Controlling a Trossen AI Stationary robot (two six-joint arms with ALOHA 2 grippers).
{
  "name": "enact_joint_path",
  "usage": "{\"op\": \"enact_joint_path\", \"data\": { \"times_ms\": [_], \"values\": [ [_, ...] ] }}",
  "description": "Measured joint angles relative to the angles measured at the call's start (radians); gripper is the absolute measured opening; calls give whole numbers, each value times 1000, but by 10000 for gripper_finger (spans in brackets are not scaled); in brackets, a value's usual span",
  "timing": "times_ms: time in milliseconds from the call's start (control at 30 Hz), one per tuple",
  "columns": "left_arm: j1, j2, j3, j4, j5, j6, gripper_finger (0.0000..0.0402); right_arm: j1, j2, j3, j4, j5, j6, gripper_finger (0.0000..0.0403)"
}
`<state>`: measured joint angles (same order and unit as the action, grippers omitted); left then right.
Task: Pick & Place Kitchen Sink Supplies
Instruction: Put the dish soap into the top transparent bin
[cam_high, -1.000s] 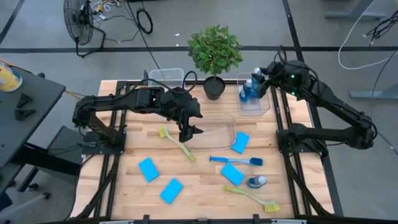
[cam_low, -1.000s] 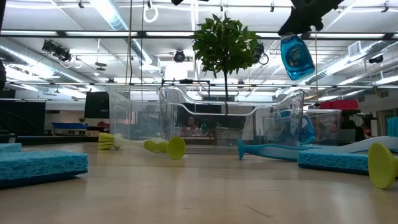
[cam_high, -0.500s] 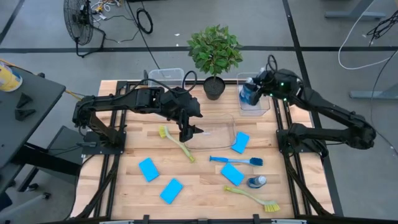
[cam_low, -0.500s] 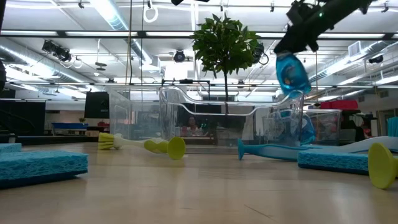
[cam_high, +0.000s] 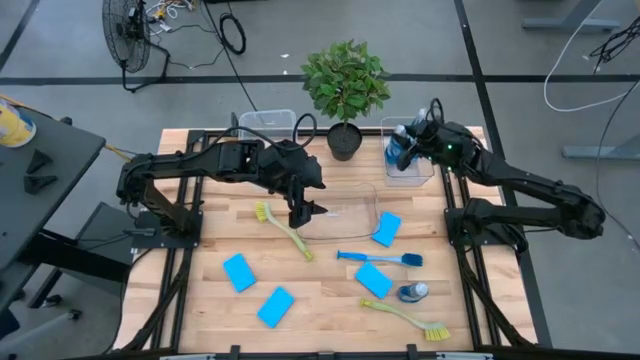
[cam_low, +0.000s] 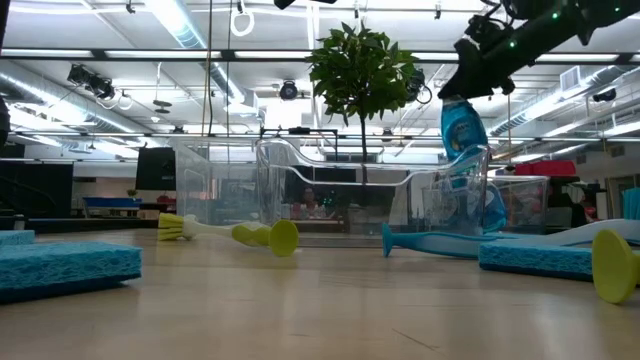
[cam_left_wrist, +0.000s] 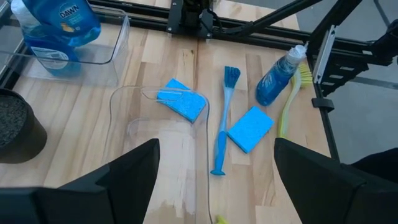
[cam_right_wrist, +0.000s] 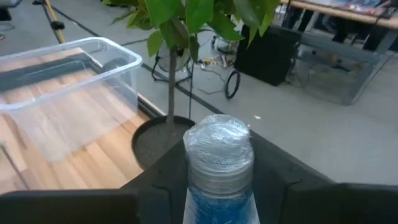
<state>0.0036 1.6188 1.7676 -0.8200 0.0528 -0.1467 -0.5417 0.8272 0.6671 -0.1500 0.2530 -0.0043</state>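
We find the right gripper (cam_high: 412, 137) over the clear bin (cam_high: 409, 172) at the table's far right corner, beside the potted plant (cam_high: 345, 85). Its fingers are closed on the neck of a blue-liquid bottle (cam_low: 462, 128), just under the cap; the right wrist view shows the cap (cam_right_wrist: 217, 152) pinched between the two dark fingers. In the low view the bottle hangs roughly upright, its base at about the level of the bin's rim, with another bottle (cam_low: 478, 205) already standing inside the bin below it.

We record the left gripper (cam_high: 303, 212) hovering over the near-left edge of the middle clear bin (cam_high: 350, 208). Its fingers stand wide apart and hold nothing; the left wrist view shows bare table and bin wall between them.

On the table we note one blue sponge (cam_high: 386, 229) leaning at the middle bin's right end, a second sponge (cam_high: 374, 280) just in front of the blue brush (cam_high: 380, 258), and two more sponges (cam_high: 238, 271) (cam_high: 276, 307) lying apart at the front left. One yellow-green brush (cam_high: 284, 229) lies just left of the left gripper. The other yellow-green brush (cam_high: 408, 318) lies at the front right, close to a bottle standing upright.
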Motion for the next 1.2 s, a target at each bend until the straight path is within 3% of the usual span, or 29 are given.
{"op": "enact_joint_path", "data": {
  "times_ms": [433,900,1200],
  "values": [
    [0,0,0,0,0,-7,319,0,-1,-193,297,-1,34,130],
    [6,0,0,0,-5,-7,319,1,-1,-259,316,54,59,130],
    [17,0,0,1,-8,-7,319,1,0,-384,542,106,74,130]
  ]
}}
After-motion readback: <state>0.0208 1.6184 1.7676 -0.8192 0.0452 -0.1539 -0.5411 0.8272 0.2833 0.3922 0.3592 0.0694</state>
